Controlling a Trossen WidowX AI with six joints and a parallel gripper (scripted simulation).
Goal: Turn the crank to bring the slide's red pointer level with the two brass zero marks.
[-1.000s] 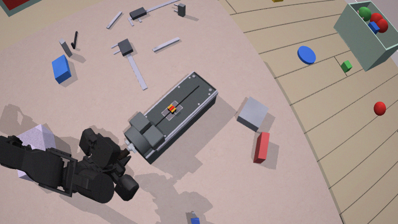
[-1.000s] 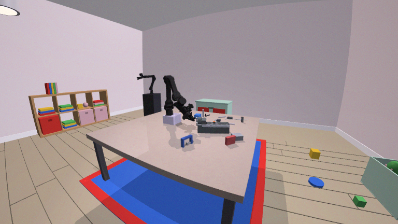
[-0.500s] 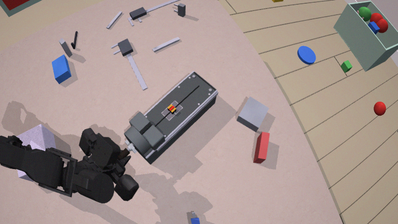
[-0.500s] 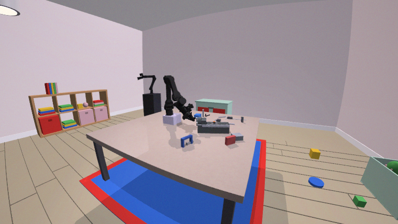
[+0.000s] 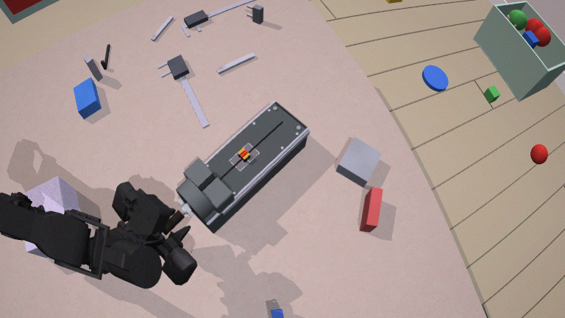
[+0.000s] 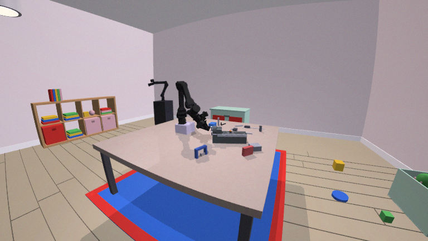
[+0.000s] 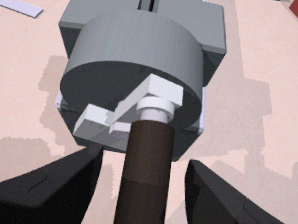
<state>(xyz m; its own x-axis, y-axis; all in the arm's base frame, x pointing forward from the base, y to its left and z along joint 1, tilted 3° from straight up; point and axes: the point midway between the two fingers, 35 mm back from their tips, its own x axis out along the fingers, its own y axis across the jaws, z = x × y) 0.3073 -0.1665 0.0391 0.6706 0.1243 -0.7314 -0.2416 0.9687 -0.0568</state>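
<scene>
The dark grey machine [image 5: 258, 132] [image 6: 229, 138] stands on the table, with its round drum [image 7: 135, 45] facing the arm. On its top, the red pointer [image 5: 243, 154] sits between the two brass marks and looks level with them, though it is small in view. The white crank arm [image 5: 184, 208] [image 7: 165, 89] carries a dark brown handle [image 5: 173, 220] [image 7: 147, 175]. My gripper [image 5: 179, 221] [image 7: 145, 161] is open around the handle, with a finger on each side and visible gaps between the fingers and the handle. The handle's lower end is out of the wrist view.
A blue block [image 5: 86, 98], a grey block [image 5: 357, 160] and a red block [image 5: 371, 207] lie around the machine. Grey and silver parts lie beyond it, one a long bar [image 5: 195, 102]. A blue bracket [image 6: 200, 147] stands near the table's front edge.
</scene>
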